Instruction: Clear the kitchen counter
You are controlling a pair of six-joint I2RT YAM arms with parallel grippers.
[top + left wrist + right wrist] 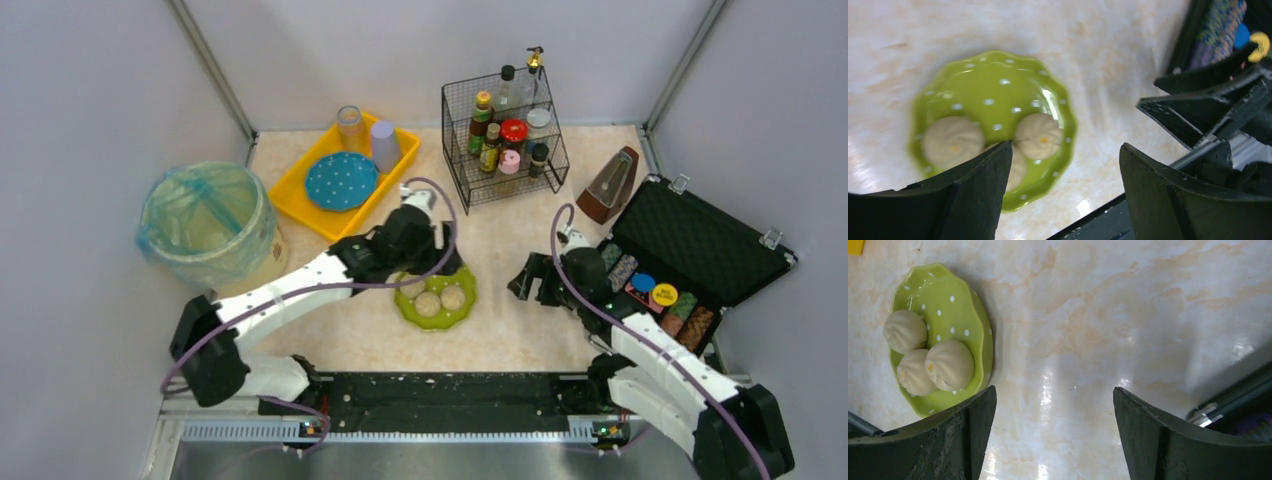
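The kitchen counter (pixel 505 340) is a large flat slab, beige-cream with faint marble-like mottling in pale orange veins. It lies level and its surface is glossy: close up, bright patches of reflected light sit on it. Grey walls (pixel 100 100) border it at 9, 12 and 3 o'clock, and a black rail (pixel 450 390) runs along 6 o'clock. It carries a yellow tray (pixel 285 200) at 11 o'clock, a wire rack (pixel 505 175) at 1 o'clock, a green plate (pixel 435 322) near the middle and an open black case (pixel 700 245) at 3 o'clock. A lined bin (pixel 205 225) at 9 o'clock may stand on it, though its base is hidden.
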